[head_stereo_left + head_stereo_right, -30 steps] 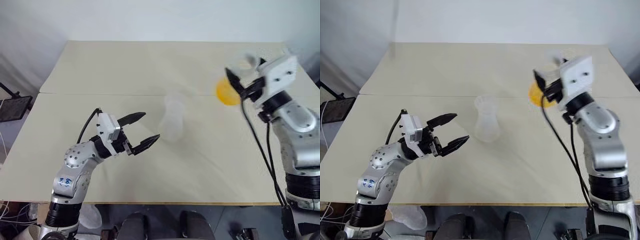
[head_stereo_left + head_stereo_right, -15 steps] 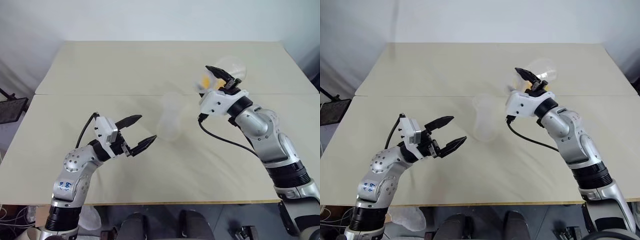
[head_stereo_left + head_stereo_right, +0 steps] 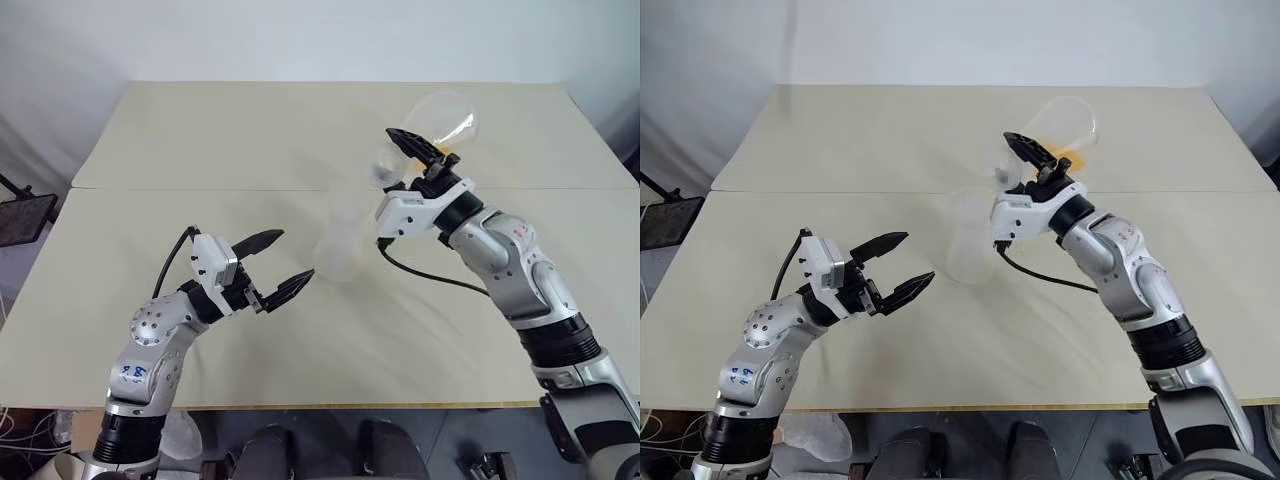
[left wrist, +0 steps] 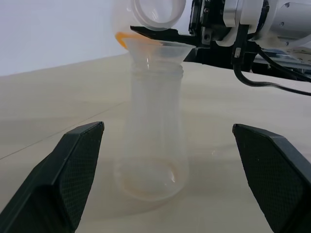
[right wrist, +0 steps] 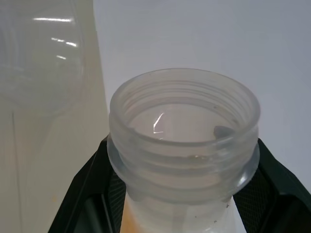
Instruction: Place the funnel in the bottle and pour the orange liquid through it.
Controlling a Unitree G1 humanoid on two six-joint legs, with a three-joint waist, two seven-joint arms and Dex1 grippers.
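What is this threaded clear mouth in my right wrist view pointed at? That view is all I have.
Observer: The left wrist view shows the flask tipped so that its mouth is just above the funnel, which sits in the mouth of the bottle.
Operator: Has the liquid reached the lip?
Observer: Yes. The orange liquid is at the flask's lip, right at the funnel's rim. I cannot tell whether any is running down into the bottle.
Operator: Is the other arm steadying the bottle?
Observer: No. In the head views the left end effector is open and apart from the bottle, which stands on its own on the table.
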